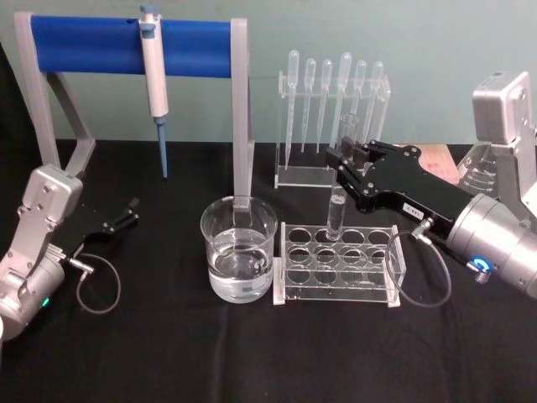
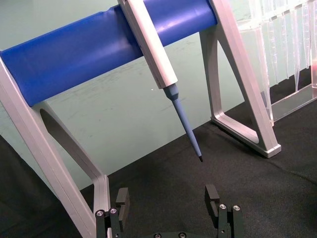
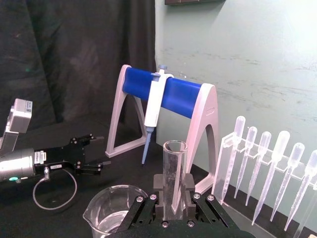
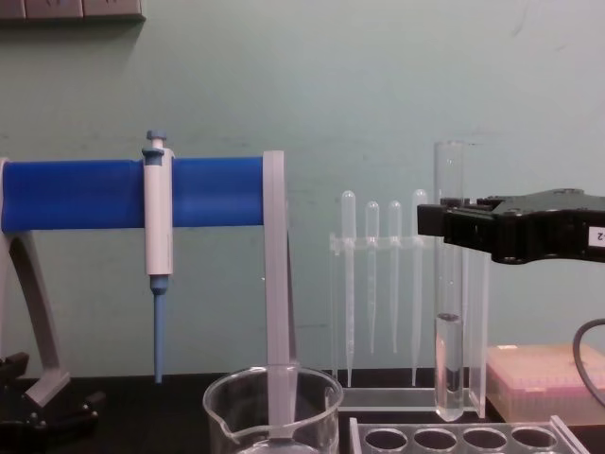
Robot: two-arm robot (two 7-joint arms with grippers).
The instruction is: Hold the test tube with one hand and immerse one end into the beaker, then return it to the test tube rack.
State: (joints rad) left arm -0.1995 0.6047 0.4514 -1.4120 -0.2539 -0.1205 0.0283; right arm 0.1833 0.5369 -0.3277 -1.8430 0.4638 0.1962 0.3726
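Observation:
The test tube [image 1: 339,180] stands upright, with my right gripper [image 1: 343,164] shut on its upper part. Its round bottom hangs just above the back row of the clear rack [image 1: 339,267], and a little liquid sits in its lower end [image 4: 449,364]. In the right wrist view the tube [image 3: 174,168] rises between the shut gripper [image 3: 173,191]. From the chest, the right gripper [image 4: 444,219] comes in from the right. The beaker [image 1: 239,250], part full of water, stands left of the rack, also seen as beaker [image 4: 274,411] and beaker [image 3: 111,213]. My left gripper [image 1: 127,213] rests open at the far left, left gripper [image 2: 167,198] empty.
A blue-barred stand [image 1: 130,46] at the back left carries a white-and-blue micropipette [image 1: 153,75]. A clear holder with several plastic pipettes [image 1: 336,92] stands behind the rack. A pink box [image 4: 548,378] sits at the back right. Black cloth covers the table [image 1: 252,353].

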